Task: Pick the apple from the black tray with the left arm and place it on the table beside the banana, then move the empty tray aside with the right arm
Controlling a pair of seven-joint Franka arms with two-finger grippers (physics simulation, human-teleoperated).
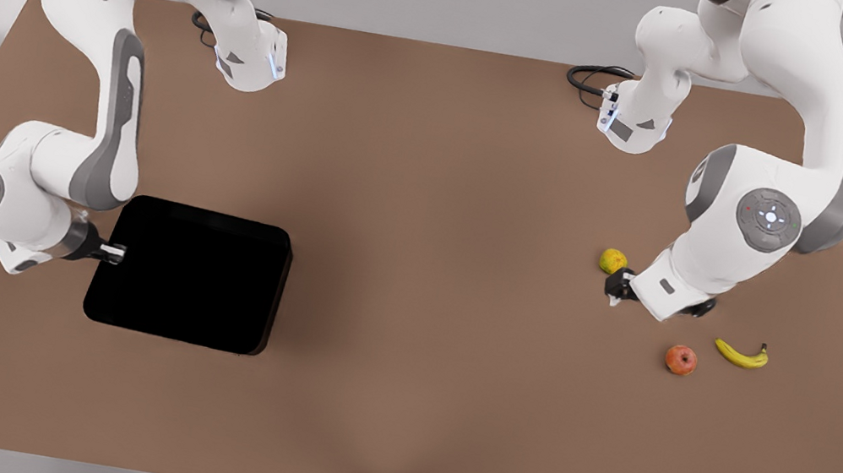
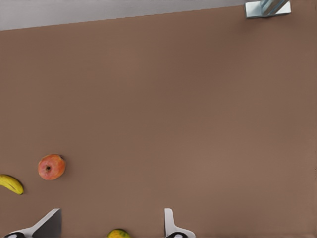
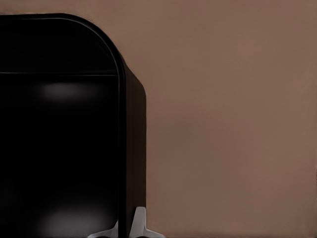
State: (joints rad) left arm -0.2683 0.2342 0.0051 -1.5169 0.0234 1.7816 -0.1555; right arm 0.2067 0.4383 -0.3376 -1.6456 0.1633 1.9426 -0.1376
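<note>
On the front view's right, the left gripper (image 1: 618, 291) hung well above the table (image 1: 426, 211), fingers spread wide and holding nothing — the left wrist view showed its two fingertips (image 2: 170, 223) well apart over bare brown. The apple (image 1: 680, 359) sat on the table, out of the tray, just beside the banana (image 1: 742, 354), the two close but not touching. From the left wrist camera the apple (image 2: 51, 167) and the banana's end (image 2: 11, 184) sat side by side, off to one side of the open fingers. A yellow-green fruit (image 1: 613, 261) rested next to the gripper, apart from the apple; in the wrist view its top (image 2: 119, 233) peeked up between the fingers.

Over on the front view's left, the right gripper (image 1: 115, 253) was at the tray (image 1: 192, 275), at its edge facing the arm. The right wrist view put the tray rim (image 3: 121, 148) running straight down between the fingertips (image 3: 140, 224) — one finger inside the wall, one outside, pinched on the rim. The tray lay flat on the table, nothing in it, well apart from the fruits.
</note>
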